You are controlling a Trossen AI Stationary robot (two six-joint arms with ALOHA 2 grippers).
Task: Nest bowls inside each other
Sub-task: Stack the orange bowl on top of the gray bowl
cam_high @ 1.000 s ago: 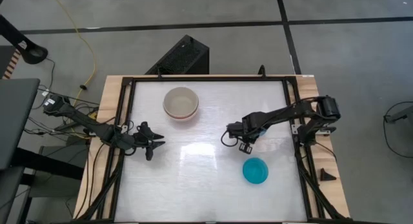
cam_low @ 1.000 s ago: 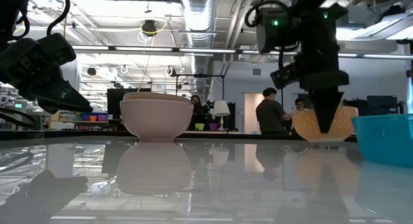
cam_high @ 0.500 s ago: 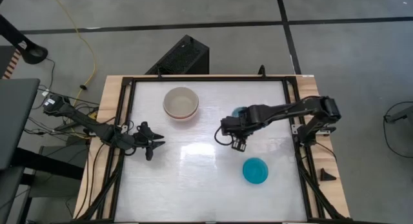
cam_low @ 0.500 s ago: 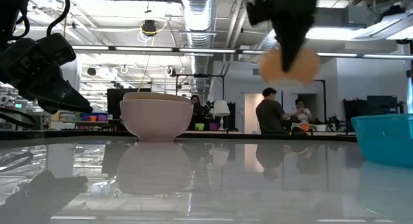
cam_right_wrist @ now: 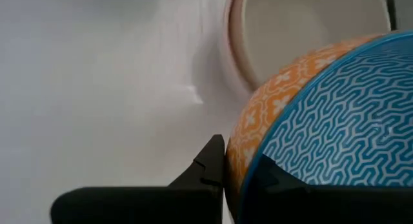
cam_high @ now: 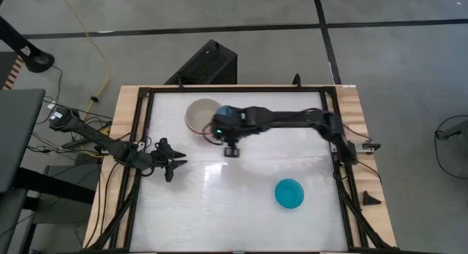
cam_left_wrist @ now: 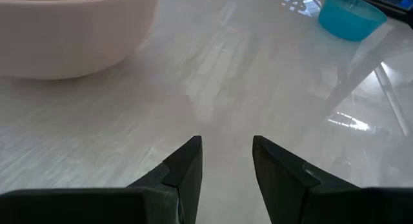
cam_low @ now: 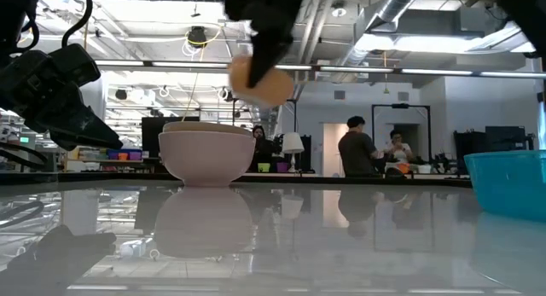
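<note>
A pale pink bowl stands on its base at the table's far left with a grey-beige bowl nested inside it. My right gripper hangs over the stack's right rim, shut on an orange patterned bowl whose inside shows blue pattern. In the high view the arm hides part of this bowl. A teal-blue bowl stands alone at the near right. My left gripper waits open at the table's left edge, touching nothing. My right gripper pinches the orange bowl's rim, one finger on the orange outer wall and the other on the blue-patterned inside. The fingers come from above, slanting down. The bowl hangs tilted below them, lifted clear of the table.
The white tabletop stretches bare between the stack and the teal-blue bowl. A black frame borders the table. People stand in the room beyond the far edge.
My right gripper has lifted the orange bowl off the table's right side and carried it up and toward the left, to just above the pink stack's right rim. The gripper has rolled, and the bowl now hangs tilted. The stack and teal-blue bowl stayed put.
</note>
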